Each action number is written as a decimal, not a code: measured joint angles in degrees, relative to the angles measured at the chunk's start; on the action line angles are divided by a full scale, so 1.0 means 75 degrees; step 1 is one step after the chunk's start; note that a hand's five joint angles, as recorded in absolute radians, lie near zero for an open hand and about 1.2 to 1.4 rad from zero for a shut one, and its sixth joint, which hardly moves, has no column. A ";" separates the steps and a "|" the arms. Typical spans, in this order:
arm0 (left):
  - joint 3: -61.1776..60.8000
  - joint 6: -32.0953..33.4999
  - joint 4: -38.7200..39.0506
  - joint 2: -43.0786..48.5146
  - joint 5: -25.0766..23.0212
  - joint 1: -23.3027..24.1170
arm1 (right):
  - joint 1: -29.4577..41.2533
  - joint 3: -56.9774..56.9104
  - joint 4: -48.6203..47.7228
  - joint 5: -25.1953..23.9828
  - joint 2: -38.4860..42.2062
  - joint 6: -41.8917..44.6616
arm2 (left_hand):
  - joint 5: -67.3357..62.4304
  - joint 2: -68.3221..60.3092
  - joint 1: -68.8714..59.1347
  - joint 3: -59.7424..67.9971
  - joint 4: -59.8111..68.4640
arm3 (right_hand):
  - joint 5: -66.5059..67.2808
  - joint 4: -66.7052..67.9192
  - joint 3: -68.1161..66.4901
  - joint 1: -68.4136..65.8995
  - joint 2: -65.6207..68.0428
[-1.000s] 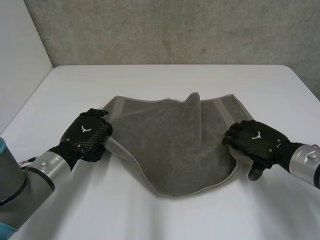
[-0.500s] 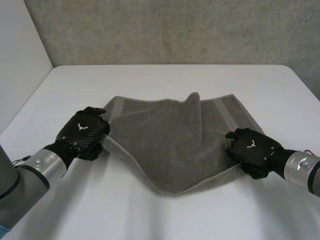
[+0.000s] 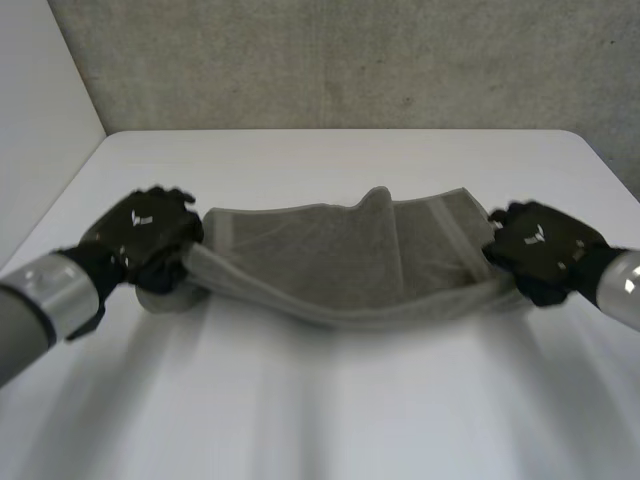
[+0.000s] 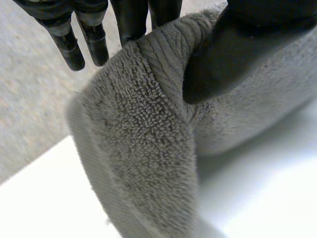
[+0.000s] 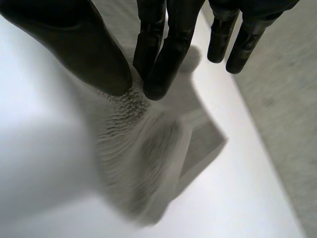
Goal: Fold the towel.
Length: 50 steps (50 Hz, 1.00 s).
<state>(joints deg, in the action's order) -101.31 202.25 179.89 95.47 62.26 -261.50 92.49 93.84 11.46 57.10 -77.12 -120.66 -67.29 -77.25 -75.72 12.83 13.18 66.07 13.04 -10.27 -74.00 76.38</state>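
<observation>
The white table (image 3: 330,400) is lying bare on all sides of the cloth, with wide room toward the near edge and a band of room beyond it toward the wall. The grey towel (image 3: 340,260) is stretching across the middle between both hands. Its near edge is sagging between them, and its far part is resting on the table with a raised crease. The left hand (image 3: 145,225) is pinching the towel's left corner (image 4: 143,148) between thumb and fingers (image 4: 129,20). The right hand (image 3: 540,245) is gripping the right corner (image 5: 143,163) in the same way, fingers (image 5: 168,59) pressing against the thumb.
</observation>
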 measured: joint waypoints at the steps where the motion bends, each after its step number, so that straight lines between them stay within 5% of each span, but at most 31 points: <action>1: 0.0388 -0.0003 0.0164 0.0318 0.0012 0.0039 | 0.0255 -0.0350 -0.0307 0.0147 0.0244 -0.0089 | 0.0000 0.0000 -0.0005 0.0000 0.0000 | 0.0000 0.0000 0.0000 -0.0001 0.0001; 9: 0.3432 -0.0076 0.1841 0.2287 0.0275 0.0623 | 0.1535 -0.3355 -0.2426 0.1570 0.1713 -0.1142 | 0.0000 -0.0021 -0.0022 0.0001 0.0000 | 0.0000 0.0000 0.0000 -0.0003 0.0002; 14: 0.5328 -0.0334 0.3822 0.2887 0.0447 0.0984 | 0.1763 -0.5820 -0.3447 0.2679 0.2116 -0.2497 | 0.0000 -0.0021 -0.0023 0.0001 0.0000 | 0.0000 0.0000 0.0000 -0.0029 0.0004; 20: 0.5992 -0.1610 0.5597 0.2407 0.0535 0.1060 | 0.1700 -0.6804 -0.3652 0.2862 0.1690 -0.3876 | 0.0000 -0.0021 -0.0023 0.0001 0.0000 | 0.0015 0.0000 0.0000 -0.0032 0.0004; 26: 0.5269 -0.2709 0.6126 0.1943 0.0407 0.0888 | 0.1661 -0.5298 -0.3527 0.2009 0.0880 -0.4322 | -0.0038 -0.0023 -0.0023 0.0001 0.0000 | 0.0042 0.0000 0.0000 -0.0034 0.0004; 33: 0.3434 -0.2848 0.6073 0.1926 -0.0149 0.0466 | 0.1573 -0.2481 -0.3509 0.1111 0.0210 -0.4116 | -0.0038 -0.0027 -0.0023 0.0001 0.0000 | 0.0042 0.0000 0.0000 -0.0035 0.0006; 43: 0.0542 -0.1436 0.5313 0.2337 -0.0914 0.0029 | 0.1013 0.1068 -0.4120 0.0366 0.0187 -0.2933 | -0.0038 -0.0031 -0.0023 0.0001 0.0000 | 0.0042 0.0000 0.0001 -0.0035 0.0046; 50: -0.0243 -0.0094 0.4202 0.2499 -0.0894 0.0084 | 0.0791 0.2017 -0.4467 0.0167 0.0439 -0.2615 | -0.0038 -0.0031 -0.0023 0.0001 0.0000 | 0.0043 0.0000 0.0001 -0.0036 0.0046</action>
<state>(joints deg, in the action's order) -103.13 201.54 211.41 114.22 55.56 -260.87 98.43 108.97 -22.05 58.35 -73.83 -140.27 -67.58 -77.48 -75.89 12.84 13.18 66.39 13.04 -10.27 -74.27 76.72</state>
